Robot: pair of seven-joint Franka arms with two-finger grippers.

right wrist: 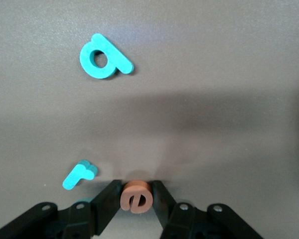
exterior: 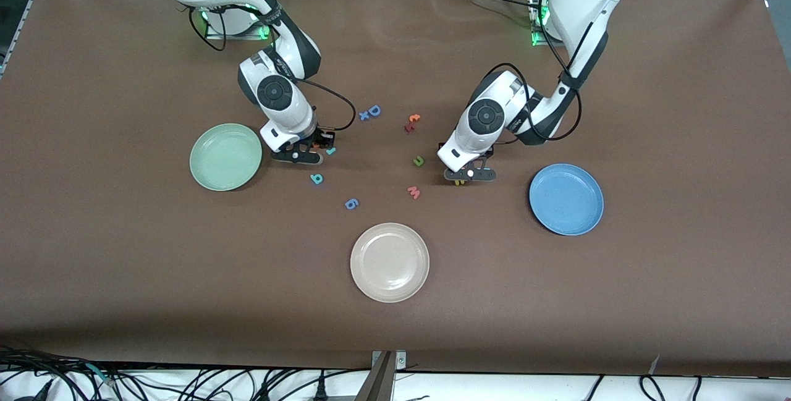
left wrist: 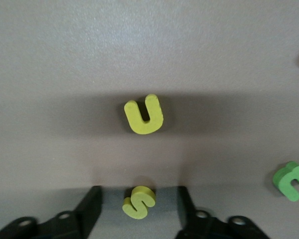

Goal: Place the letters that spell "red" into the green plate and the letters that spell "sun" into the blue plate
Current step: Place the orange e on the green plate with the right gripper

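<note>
Right gripper (right wrist: 136, 198) is down on the bench beside the green plate (exterior: 225, 157), fingers pressed on both sides of the orange e (right wrist: 136, 196), so we read it as clamped. Teal r (right wrist: 79, 174) lies just beside it, teal d (right wrist: 103, 57) nearer the front cam. Left gripper (left wrist: 139, 205) is low near the blue plate (exterior: 566, 199), fingers apart w/ the yellow s (left wrist: 138, 201) between them, not touching yet. Yellow u (left wrist: 144, 115) sits close by, green n (left wrist: 291, 181) off to one side. Both plates have no letters in them.

Risks, as we judge: the e is tiny and held at the fingertips, so it may pop out on lift. The s sits askew, so closing could flick it away or pinch one edge only.
</note>
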